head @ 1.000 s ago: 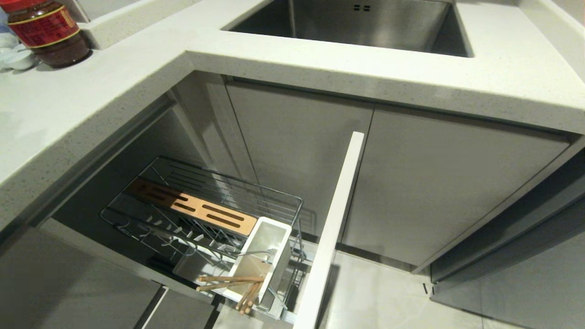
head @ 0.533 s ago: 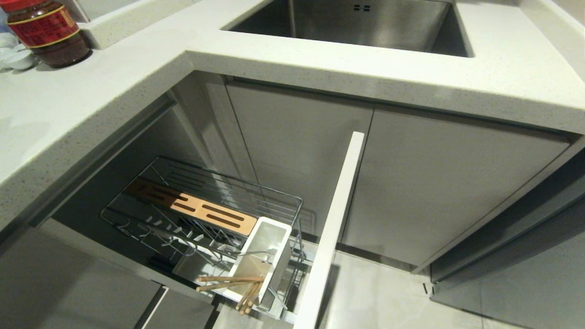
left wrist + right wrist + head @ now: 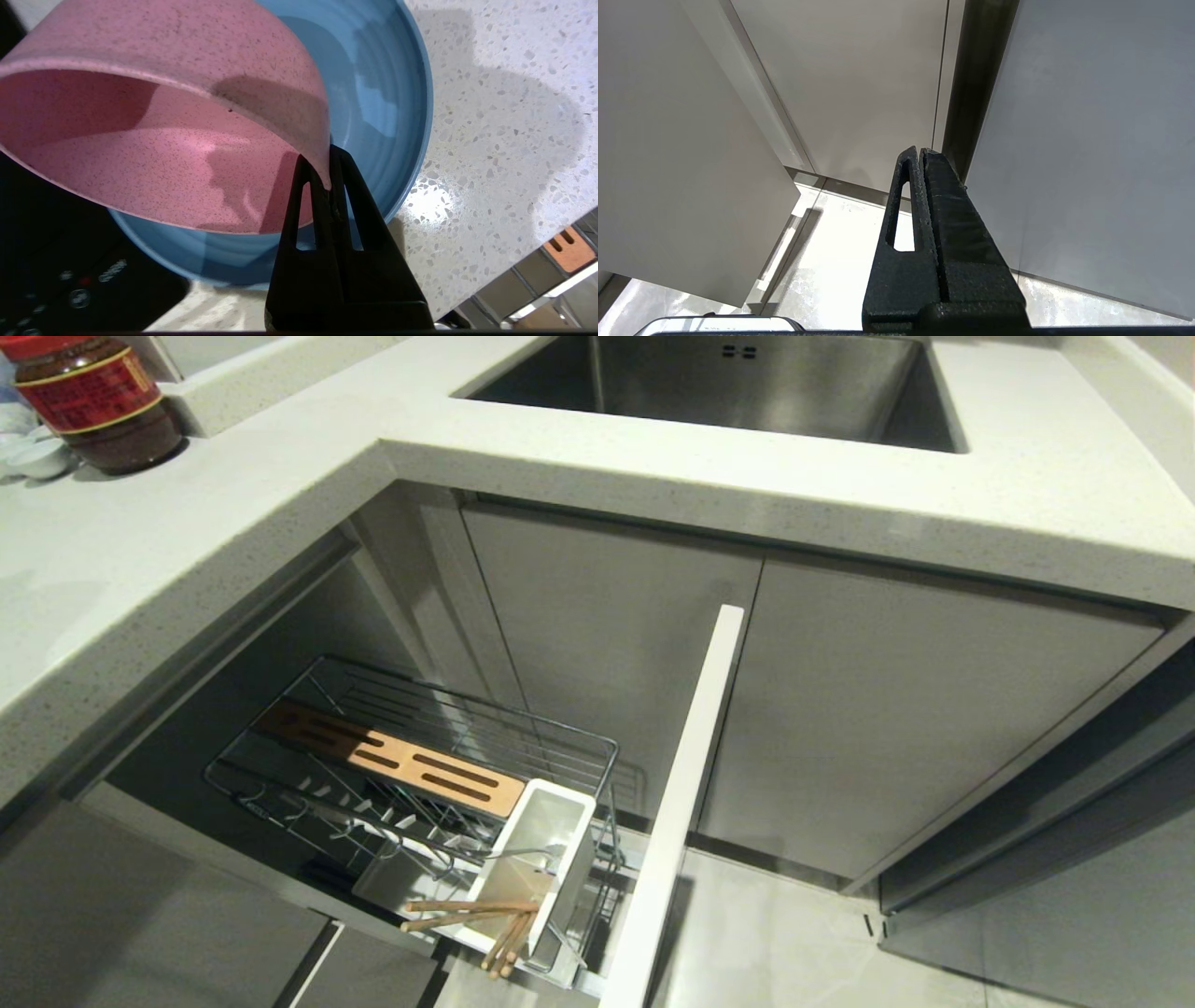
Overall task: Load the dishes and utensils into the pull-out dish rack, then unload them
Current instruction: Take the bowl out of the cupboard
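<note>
In the left wrist view my left gripper [image 3: 323, 161] is shut on the rim of the pink bowl [image 3: 154, 140], which hangs tilted above the light blue plate [image 3: 373, 93] lying on the speckled counter [image 3: 504, 140]. In the head view the pull-out dish rack [image 3: 420, 775] stands pulled out below the counter, with no dishes on its prongs. Wooden chopsticks [image 3: 476, 913] lean out of its white utensil holder [image 3: 551, 840], and a metal handle [image 3: 523, 851], perhaps the fork's, lies across the holder. My right gripper [image 3: 920, 151] is shut and empty, parked low in front of cabinet doors. Neither arm shows in the head view.
The rack's pale front panel [image 3: 677, 803] juts out toward me. A steel sink [image 3: 728, 383] is set into the counter behind. A red-lidded jar [image 3: 93, 397] and small white dishes [image 3: 37, 453] stand at the far left. A black cooktop [image 3: 56, 261] borders the plate.
Nothing differs across the head views; the rack, chopsticks and counter stay as they were.
</note>
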Robot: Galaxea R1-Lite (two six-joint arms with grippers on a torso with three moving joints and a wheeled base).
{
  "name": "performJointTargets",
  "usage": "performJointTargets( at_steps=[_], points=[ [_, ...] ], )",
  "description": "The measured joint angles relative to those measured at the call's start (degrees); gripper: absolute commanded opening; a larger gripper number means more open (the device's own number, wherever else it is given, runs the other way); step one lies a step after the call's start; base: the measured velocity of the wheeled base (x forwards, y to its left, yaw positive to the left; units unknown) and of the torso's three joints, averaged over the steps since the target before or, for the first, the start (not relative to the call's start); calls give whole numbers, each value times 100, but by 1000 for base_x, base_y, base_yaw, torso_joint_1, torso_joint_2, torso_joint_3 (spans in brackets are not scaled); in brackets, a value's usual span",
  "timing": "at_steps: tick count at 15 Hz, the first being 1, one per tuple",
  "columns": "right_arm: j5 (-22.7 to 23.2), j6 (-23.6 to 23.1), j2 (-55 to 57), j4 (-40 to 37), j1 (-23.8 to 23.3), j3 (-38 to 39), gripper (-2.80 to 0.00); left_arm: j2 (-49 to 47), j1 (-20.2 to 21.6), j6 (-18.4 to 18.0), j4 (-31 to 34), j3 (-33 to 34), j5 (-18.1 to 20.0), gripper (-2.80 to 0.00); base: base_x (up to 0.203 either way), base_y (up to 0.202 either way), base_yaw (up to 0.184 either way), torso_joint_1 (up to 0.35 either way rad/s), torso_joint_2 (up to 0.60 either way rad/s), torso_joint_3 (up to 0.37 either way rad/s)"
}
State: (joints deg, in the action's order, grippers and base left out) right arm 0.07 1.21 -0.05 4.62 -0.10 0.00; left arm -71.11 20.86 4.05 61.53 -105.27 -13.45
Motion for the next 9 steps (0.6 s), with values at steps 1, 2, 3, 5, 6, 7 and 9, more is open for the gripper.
performJointTargets(
  at_steps=[1,2,3,5,6,7,9],
  points=[
    [0,0,0,0,0,0,-280,-25,0,-104,184,-226,-64,-280,0,0,0,0,0,0],
    [0,0,0,0,0,0,-280,-71,0,-232,344,-454,-181,-280,0,0,0,0,0,0],
    [0,0,0,0,0,0,-280,-128,2,-433,410,-589,-433,-280,0,0,0,0,0,0],
    [0,2,0,0,0,0,-280,-240,15,-650,611,-649,-776,-280,0,0,0,0,0,0],
    [0,1,0,0,0,0,-280,-274,18,-719,807,-649,-793,-280,0,0,0,0,0,0],
    [0,0,0,0,0,0,-280,-298,21,-828,977,-647,-796,-280,0,0,0,0,0,0],
    [0,0,0,0,0,0,-280,-328,22,-852,1099,-607,-786,-280,0,0,0,0,0,0]
  ],
)
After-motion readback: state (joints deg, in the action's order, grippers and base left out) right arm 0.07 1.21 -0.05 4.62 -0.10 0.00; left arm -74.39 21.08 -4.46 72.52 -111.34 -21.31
